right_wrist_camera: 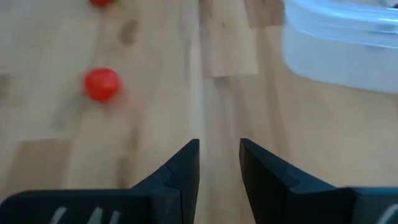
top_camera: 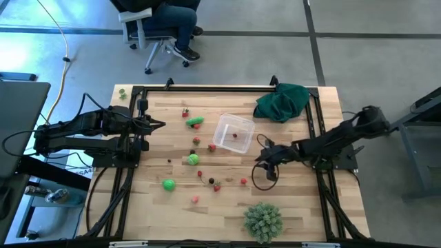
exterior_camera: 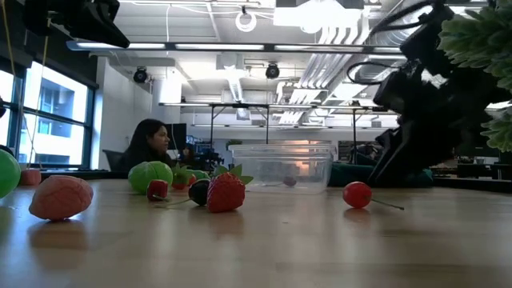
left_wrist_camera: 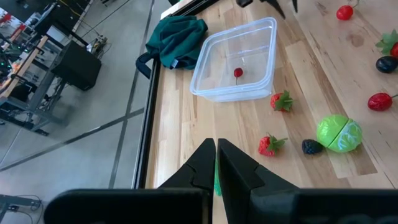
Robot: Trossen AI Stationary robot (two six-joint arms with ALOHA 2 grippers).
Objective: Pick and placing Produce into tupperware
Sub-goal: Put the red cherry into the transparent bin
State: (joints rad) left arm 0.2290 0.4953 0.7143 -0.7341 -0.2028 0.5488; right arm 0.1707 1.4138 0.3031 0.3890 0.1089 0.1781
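The clear tupperware (top_camera: 233, 132) stands mid-table with one small red piece (left_wrist_camera: 237, 73) inside it. Produce lies scattered on the wood to its left and near side: green pieces (top_camera: 195, 122) (top_camera: 193, 159) (top_camera: 169, 184), strawberries (left_wrist_camera: 282, 100) (exterior_camera: 226, 192), and a red cherry (top_camera: 244, 181) (right_wrist_camera: 101, 84). My right gripper (top_camera: 260, 156) (right_wrist_camera: 219, 155) hovers low over bare wood beside the tupperware's near right corner, open, with nothing between its fingers. The cherry lies ahead of it and off to one side. My left gripper (top_camera: 158, 125) (left_wrist_camera: 216, 155) waits shut at the table's left, raised.
A dark green cloth (top_camera: 282, 101) lies bunched at the far right corner. A big pale-green spiky ball (top_camera: 263, 220) sits at the near edge. A black frame (top_camera: 207, 88) runs along the table's edges. A person sits on a chair (top_camera: 158, 27) beyond the far edge.
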